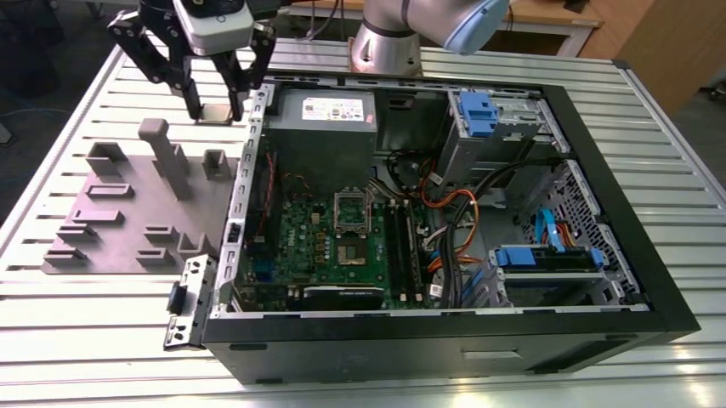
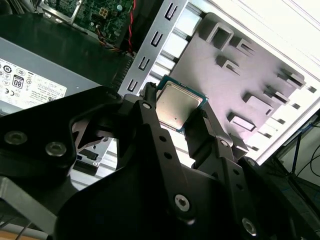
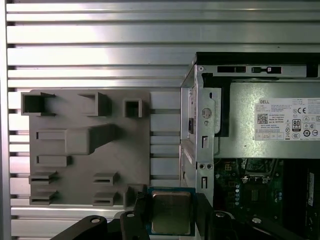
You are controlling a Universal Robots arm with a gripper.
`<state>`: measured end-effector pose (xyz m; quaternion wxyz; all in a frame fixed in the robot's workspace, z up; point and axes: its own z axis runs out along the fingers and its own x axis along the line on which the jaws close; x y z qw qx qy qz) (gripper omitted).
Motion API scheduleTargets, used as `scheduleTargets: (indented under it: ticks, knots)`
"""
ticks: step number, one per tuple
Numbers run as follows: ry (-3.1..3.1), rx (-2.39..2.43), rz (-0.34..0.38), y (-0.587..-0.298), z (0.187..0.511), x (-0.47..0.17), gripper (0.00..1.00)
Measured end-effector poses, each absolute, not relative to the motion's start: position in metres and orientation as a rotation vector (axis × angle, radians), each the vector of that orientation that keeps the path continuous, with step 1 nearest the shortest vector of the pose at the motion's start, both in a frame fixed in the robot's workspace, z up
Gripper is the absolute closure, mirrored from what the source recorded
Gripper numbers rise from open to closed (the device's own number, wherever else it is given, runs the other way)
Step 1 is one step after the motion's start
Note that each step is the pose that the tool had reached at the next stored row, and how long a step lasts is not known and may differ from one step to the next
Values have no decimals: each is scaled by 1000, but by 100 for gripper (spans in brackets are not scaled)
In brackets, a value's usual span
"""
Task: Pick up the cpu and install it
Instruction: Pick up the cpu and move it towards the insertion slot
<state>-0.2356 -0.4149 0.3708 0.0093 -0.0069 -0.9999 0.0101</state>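
1. The two black fingers [image 2: 152,132] are closed to a narrow gap on the cpu [image 2: 176,106], one pressing each of two opposite edges.
2. The cpu, a small square chip, sits right at the fingertips with its flat silver top facing both wrist cameras; its darker rim shows around the metal.
3. In the exterior view the fingers [image 1: 236,92] hold the cpu [image 1: 213,112] just outside a far corner of the open computer case [image 1: 454,348], on the exterior view's left.
4. In the first wrist view the cpu [image 3: 171,212] lies between the grey fixture plate [image 3: 75,145] and the case's side wall.
5. Inside the case, the silver power supply [image 1: 323,119] lies nearest the cpu.
6. Past it lies the green motherboard [image 1: 329,246], whose cpu socket [image 1: 352,212] is well apart from the held chip.
7. Case and fixture plate rest on a slatted metal desk [image 1: 91,340].
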Motion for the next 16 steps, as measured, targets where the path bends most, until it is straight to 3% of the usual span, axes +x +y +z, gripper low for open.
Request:
scheduleTargets:
  ticks: [16]
  knots:
    - [-3123,-22,32,-422,371,-230,53]
